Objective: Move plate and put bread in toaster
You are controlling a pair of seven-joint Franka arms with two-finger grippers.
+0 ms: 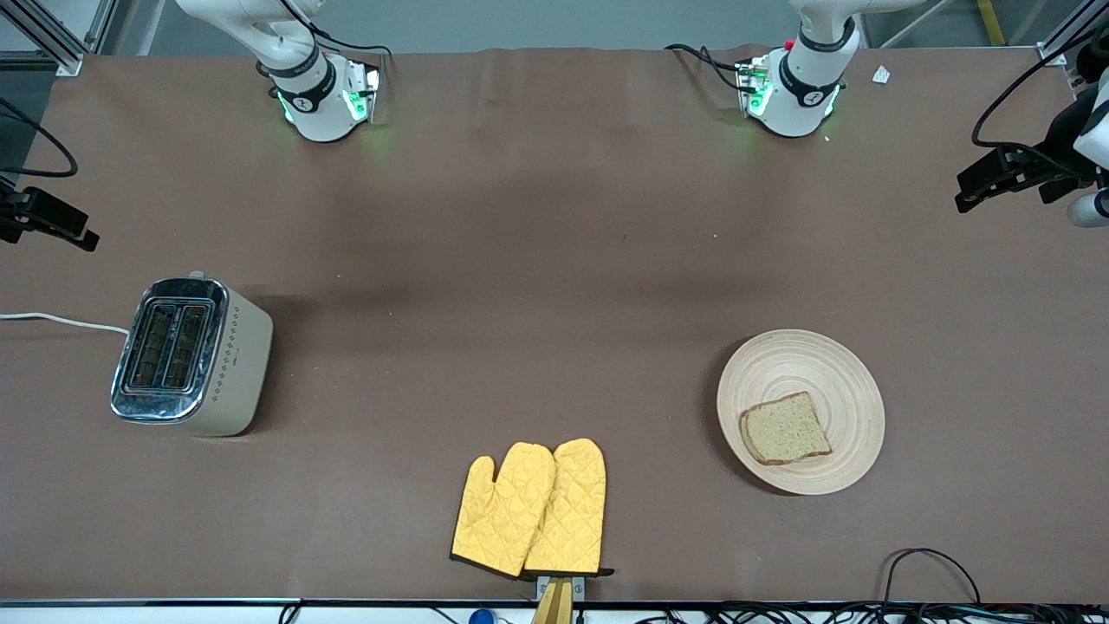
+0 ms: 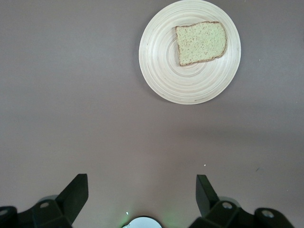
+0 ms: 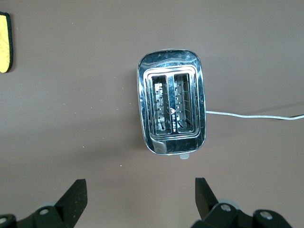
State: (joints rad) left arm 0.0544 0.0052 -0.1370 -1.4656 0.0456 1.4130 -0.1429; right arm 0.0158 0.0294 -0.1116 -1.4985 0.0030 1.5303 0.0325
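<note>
I saw the oven mitt cropped at 9 o'clock; the toaster cord ran off-frame.

From high across the table we face both arm bases. Our left wrist view looks straight down from well above onto the plate; our right wrist view does likewise over the toaster. The front view shares each of these 2 things
</note>
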